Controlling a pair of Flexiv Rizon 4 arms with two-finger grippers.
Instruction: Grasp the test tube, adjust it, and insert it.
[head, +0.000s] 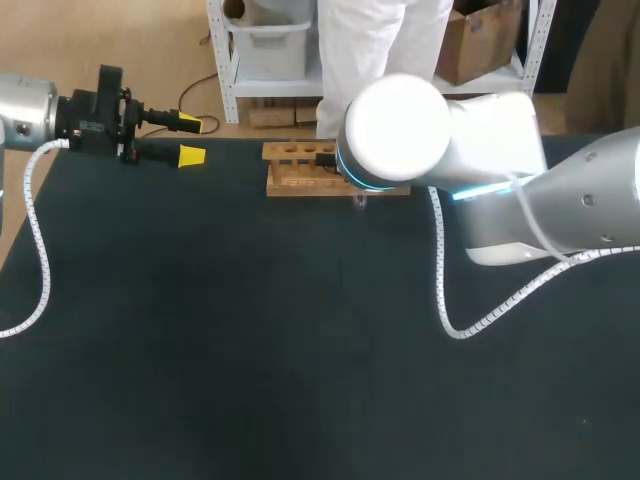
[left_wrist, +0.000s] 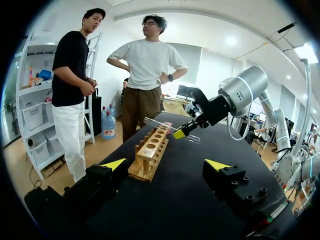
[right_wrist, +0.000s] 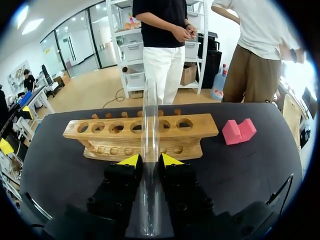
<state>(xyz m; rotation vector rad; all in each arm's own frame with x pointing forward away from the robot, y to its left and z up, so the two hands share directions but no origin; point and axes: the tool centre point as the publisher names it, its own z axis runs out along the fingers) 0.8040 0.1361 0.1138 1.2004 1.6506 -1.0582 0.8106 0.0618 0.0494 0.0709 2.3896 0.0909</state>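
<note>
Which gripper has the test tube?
The right gripper, shut on the test tube by the wooden rack; the left gripper stands open and empty.

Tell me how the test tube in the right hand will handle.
The test tube looks like clear, thin glass, so probably rigid but fragile; squeeze gently. Smooth and round, it may slip or pivot between the right hand's two narrow tips. Set down, it would likely roll; the rack's holes should keep it upright.
</note>
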